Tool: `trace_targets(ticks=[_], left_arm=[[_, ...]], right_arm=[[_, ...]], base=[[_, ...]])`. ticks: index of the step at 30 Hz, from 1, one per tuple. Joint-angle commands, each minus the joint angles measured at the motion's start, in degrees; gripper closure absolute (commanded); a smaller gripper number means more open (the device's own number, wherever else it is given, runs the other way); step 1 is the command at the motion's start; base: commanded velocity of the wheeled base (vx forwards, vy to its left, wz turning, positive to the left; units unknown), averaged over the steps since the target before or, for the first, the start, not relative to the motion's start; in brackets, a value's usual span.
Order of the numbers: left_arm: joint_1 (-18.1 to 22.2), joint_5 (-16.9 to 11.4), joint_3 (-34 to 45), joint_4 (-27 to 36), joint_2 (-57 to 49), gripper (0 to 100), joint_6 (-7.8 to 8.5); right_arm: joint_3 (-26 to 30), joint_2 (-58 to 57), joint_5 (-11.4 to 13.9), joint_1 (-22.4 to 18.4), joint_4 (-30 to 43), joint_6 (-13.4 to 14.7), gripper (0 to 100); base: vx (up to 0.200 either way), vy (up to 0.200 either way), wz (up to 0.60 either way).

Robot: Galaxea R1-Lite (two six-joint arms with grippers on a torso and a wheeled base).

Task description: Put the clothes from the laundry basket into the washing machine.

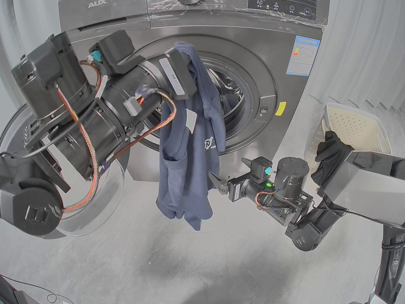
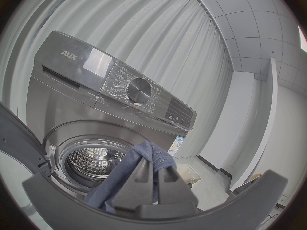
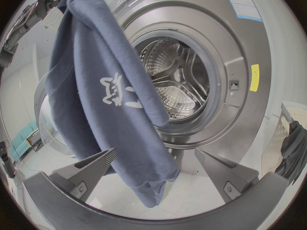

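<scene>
A navy blue shirt [image 1: 190, 157] hangs full length in front of the washing machine's [image 1: 261, 43] open drum [image 1: 232, 102]. My left gripper [image 1: 185, 53] holds it up at the top, shut on a bunch of the cloth; in the left wrist view the fingers [image 2: 166, 179] pinch the navy fabric [image 2: 140, 154]. Lower down, my right gripper [image 1: 215, 180] is open beside the shirt's bottom edge. In the right wrist view the shirt's hem [image 3: 144, 176] hangs between its spread fingers [image 3: 96, 166].
The machine's round door [image 1: 97, 207] stands open at the left. A white laundry basket [image 1: 358, 127] stands tilted at the right of the machine, with a dark garment [image 1: 333, 148] draped over its rim. Bare grey floor lies in front.
</scene>
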Motion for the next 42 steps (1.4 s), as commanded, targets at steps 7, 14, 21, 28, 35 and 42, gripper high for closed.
trace_targets(ticks=[7, 14, 21, 28, 35, 42], left_arm=[[-0.9, -0.9, 0.0, 0.0, -0.3, 100, -0.02], [-1.0, -1.5, 0.0, 0.1, -2.1, 100, -0.02], [-2.1, -1.8, 0.1, 0.1, -3.2, 100, -0.02], [-2.0, -2.5, 0.4, 0.0, -3.3, 100, -0.37], [-1.5, -2.5, 0.7, 0.0, -3.3, 100, -0.54], [-0.3, -2.3, 3.1, -0.5, -3.4, 100, -0.72]], right_arm=[[-7.3, 8.1, 3.4, 1.0, -0.6, -0.1, 0], [-12.1, 10.9, 5.6, 2.0, 1.2, -0.1, 0], [-19.4, 15.4, 5.3, 1.5, 1.9, -0.1, 0], [-22.7, 17.7, 3.6, 1.7, 1.5, -0.2, 100], [-22.3, 15.9, 3.2, 1.8, 1.0, 0.0, 100], [-19.0, 11.2, 2.7, 0.8, 0.2, 0.4, 100]], base=[[0.0, 0.0, 0.0], [0.0, 0.0, 0.0], [0.0, 0.0, 0.0], [0.0, 0.0, 0.0], [0.0, 0.0, 0.0], [0.0, 0.0, 0.0]])
